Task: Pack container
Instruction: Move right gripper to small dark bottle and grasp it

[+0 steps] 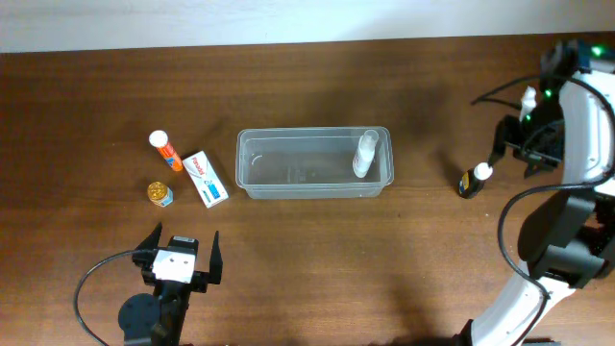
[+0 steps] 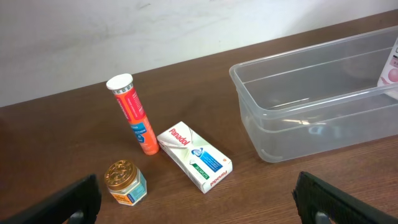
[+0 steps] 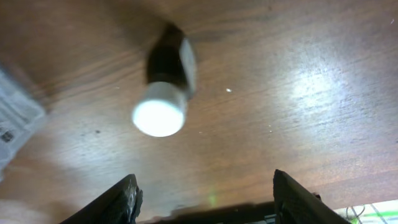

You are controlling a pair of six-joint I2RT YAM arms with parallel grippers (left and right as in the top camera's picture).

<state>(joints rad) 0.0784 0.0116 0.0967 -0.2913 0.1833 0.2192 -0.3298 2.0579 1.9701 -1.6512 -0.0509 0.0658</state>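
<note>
Container point(image 1: 312, 163): clear tub, centre of table point(image 1: 384, 269), long side running left-right, open top up. Sits flat.

Contents: one pale bottle point(image 1: 364, 154) at the tub's right end, close to the end wall. Left wrist view shows only a pink-white edge of it. Upright or leaning: cannot tell. Rest of tub floor bare.

Items outside, left of tub, all on table:
- Orange tube point(image 2: 134, 115), white cap, standing, cap up.
- White box point(image 2: 194, 155), marked "Panadol", lying flat just beside the tube, between tube and tub.
- Small jar point(image 2: 124, 182), gold lid, upright, nearest the L arm, apart from box and tube.

Right of tub, well apart: dark bottle point(image 1: 471, 181), white cap, standing.

L gripper point(image 1: 184, 240): near table edge, short of the three items, fingers spread wide, holding nothing.

R gripper point(image 3: 205, 186): above the dark bottle, looking down on its cap. Fingers apart, bare wood between them; bottle lies beyond the tips, not touched.
</note>
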